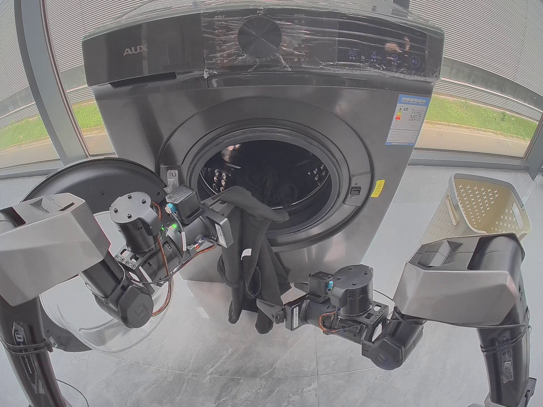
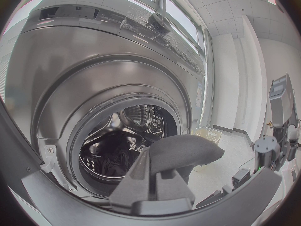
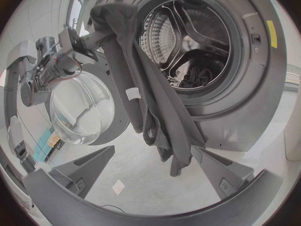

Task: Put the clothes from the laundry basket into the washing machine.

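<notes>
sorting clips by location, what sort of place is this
Probably a laundry area: a front-loading washing machine with its door open, a plastic laundry basket on the tiled floor, and a dark garment in the left hand.

Dark grey garment (image 1: 249,255), silver-grey washing machine (image 1: 141,120), cream perforated laundry basket (image 1: 481,204).

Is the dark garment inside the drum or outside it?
Outside: the garment hangs from the left claw before the drum opening, dangling toward the floor.
</notes>
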